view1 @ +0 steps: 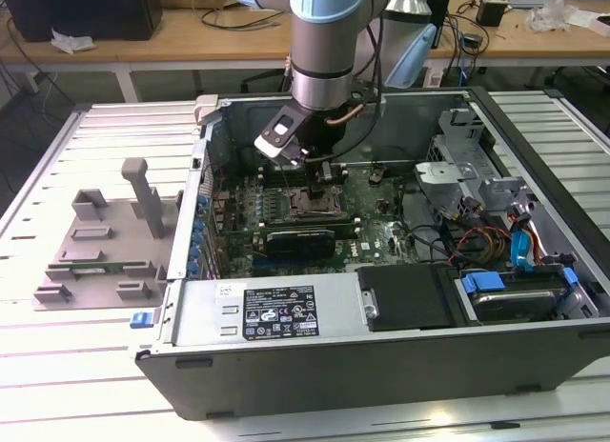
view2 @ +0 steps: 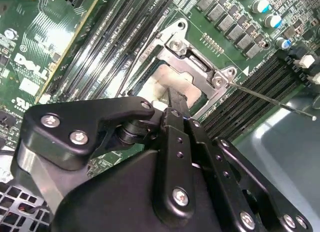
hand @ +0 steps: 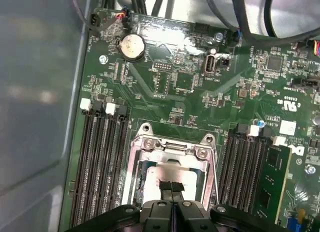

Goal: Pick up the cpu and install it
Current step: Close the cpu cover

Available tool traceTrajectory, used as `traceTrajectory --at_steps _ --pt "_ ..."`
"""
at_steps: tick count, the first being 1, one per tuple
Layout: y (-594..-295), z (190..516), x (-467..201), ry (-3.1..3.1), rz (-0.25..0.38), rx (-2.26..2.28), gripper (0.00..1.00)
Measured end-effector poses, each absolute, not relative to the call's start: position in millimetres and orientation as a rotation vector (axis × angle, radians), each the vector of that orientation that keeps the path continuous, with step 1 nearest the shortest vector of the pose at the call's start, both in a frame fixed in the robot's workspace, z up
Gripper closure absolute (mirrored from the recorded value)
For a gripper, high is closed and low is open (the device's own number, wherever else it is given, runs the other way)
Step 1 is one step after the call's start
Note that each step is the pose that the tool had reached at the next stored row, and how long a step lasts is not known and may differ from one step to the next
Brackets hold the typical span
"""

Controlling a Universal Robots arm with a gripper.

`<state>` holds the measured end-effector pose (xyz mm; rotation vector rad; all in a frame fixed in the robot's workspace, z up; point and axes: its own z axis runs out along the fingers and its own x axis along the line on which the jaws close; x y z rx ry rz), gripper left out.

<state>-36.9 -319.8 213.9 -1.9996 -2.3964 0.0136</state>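
Cpu lies flat in the open socket frame. Gripper fingers are together, tips at its metal top; I can't tell if they touch. Likely light, stiff and slick, with a fragile underside — grip opposite edges only.

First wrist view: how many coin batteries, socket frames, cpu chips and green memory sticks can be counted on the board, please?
coin battery: 1
socket frame: 1
cpu: 1
green memory stick: 1
Total: 4
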Motion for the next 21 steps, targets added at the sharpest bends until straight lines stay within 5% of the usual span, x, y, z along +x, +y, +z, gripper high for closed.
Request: traceTrajectory --at_steps 21 --pt "-319.8 212.1 -36.9 -2.938 0.024 -1.066 0.89"
